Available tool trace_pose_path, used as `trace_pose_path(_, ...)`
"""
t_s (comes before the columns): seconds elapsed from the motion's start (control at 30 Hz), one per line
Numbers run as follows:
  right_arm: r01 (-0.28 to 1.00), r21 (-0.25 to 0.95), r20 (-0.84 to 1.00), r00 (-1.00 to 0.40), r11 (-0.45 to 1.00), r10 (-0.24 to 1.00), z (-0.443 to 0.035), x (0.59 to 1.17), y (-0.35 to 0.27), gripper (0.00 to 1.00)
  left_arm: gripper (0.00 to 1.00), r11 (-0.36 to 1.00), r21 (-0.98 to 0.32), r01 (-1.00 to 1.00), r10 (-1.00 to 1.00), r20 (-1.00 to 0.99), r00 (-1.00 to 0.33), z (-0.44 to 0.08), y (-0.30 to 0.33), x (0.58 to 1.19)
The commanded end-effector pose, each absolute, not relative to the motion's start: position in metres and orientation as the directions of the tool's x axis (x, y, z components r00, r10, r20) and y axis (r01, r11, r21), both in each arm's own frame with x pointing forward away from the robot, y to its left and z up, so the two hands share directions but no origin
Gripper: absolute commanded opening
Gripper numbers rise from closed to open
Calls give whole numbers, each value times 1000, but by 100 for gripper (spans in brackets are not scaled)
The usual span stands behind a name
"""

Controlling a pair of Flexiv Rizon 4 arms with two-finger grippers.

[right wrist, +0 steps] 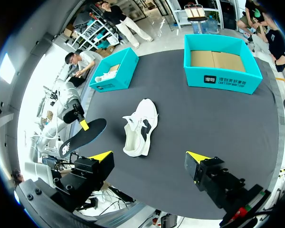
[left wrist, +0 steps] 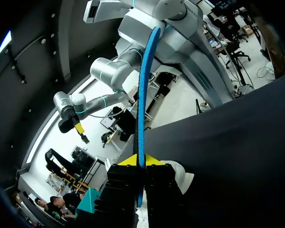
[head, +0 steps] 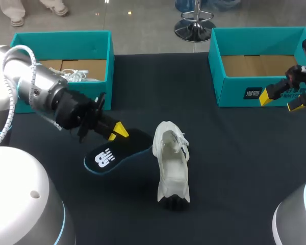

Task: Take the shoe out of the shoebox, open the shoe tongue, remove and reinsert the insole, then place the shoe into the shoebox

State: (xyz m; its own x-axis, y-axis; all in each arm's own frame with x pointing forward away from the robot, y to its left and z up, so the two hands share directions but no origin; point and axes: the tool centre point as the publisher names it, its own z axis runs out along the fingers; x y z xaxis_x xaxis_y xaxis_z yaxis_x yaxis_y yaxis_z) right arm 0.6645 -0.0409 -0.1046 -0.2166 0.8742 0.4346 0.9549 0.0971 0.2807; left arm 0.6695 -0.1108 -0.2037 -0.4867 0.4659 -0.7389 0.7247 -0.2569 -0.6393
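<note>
Left jaws grip insole (head: 112, 152) beside white shoe (head: 171, 166).

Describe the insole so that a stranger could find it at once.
On the dark table, look just left of the white shoe in the middle. The left gripper holds the insole there. Unlike the shoe, it is flat and black, with a blue edge and a white mark.

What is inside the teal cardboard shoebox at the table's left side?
Inside the teal cardboard shoebox lies a white laced shoe on a brown floor. Only part of the shoe shows; the box's near wall covers the rest.
</note>
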Motion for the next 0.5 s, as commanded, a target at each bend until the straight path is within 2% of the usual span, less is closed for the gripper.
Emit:
trace_pose_path(0.03, 957, 274, 434, -215, 100, 875, -104, 668, -40, 100, 0, -258, -655, 711, 462, -730, -504, -216, -117, 658)
trace_pose_path(0.5, 957, 274, 434, -215, 100, 875, -104, 668, -40, 100, 0, -273, -710, 649, 496, -682, -538, -242, -146, 622)
